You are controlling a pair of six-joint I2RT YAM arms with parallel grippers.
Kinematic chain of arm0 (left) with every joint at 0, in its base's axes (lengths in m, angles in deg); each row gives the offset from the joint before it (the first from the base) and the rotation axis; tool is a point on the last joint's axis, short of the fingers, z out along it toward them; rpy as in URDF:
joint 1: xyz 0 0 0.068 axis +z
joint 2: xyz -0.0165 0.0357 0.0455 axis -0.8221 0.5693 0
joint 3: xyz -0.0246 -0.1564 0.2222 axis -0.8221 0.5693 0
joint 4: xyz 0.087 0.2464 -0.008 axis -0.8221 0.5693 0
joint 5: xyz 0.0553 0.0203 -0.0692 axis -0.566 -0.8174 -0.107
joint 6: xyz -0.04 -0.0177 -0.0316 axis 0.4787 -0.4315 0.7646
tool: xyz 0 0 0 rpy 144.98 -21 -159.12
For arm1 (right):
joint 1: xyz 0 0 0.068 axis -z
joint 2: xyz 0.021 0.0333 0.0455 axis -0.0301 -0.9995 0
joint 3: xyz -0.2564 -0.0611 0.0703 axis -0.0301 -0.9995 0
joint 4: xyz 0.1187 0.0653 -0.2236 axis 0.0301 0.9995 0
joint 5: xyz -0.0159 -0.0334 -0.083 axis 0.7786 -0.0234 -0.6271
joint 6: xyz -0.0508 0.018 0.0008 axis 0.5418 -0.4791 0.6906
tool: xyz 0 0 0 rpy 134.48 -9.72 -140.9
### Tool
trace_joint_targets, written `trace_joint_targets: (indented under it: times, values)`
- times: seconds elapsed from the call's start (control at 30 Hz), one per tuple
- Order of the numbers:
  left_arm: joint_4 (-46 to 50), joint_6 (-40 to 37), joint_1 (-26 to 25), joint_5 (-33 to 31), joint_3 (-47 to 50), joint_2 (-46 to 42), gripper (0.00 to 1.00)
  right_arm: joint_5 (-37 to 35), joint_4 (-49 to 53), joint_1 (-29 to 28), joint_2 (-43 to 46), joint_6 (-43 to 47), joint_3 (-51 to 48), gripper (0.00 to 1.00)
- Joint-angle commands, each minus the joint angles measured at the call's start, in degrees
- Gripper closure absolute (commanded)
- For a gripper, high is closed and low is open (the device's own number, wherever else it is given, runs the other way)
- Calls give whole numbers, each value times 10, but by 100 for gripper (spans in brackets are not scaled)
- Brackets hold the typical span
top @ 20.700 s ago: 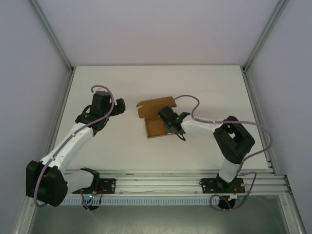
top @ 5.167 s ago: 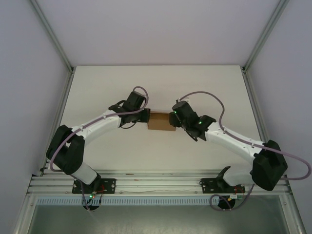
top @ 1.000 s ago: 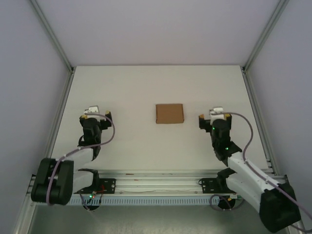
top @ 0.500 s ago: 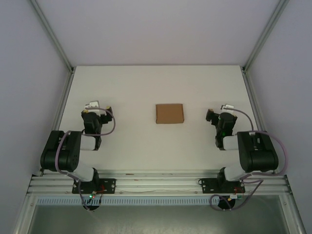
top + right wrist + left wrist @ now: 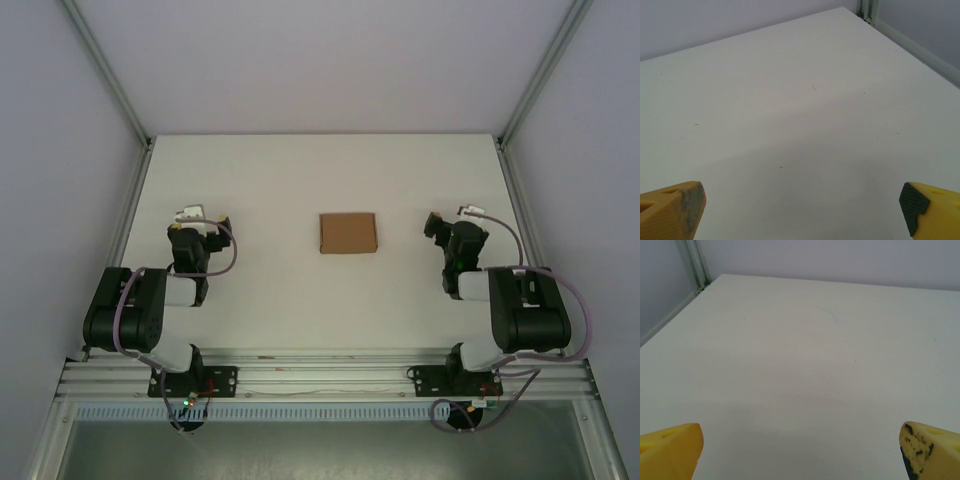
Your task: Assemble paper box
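Paper box (image 5: 348,233) sits as a small closed brown cardboard rectangle near the middle of the white tabletop (image 5: 300,170), its plain top face up and its long sides running left to right; from the top camera I see no flap standing open. It lies between my two arms and well apart from both, touched by neither.

My left gripper (image 5: 200,228) is on the left side of the tabletop, its arm folded close above its base; on the left wrist camera the jaws stand wide open, the yellow fingertips (image 5: 671,450) at the bottom corners of the view with bare tabletop between them. My right gripper (image 5: 452,226) is on the right side, its arm folded likewise; its wrist camera shows that gripper (image 5: 802,212) spread wide too, yellow fingertips (image 5: 670,210) far apart over bare tabletop; one pad shows a black ridged face. Both grippers point toward the far edge.
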Motion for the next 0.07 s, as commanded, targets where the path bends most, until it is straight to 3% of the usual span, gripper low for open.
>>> trace_joint_targets:
  times: [0.0,0.03]
  values:
    - [6,-2,-3,6,-6,-7,0,-17,4,1,4,-10,5,0]
    - [6,-2,-4,6,-6,-7,0,-17,0,1,4,-9,3,0]
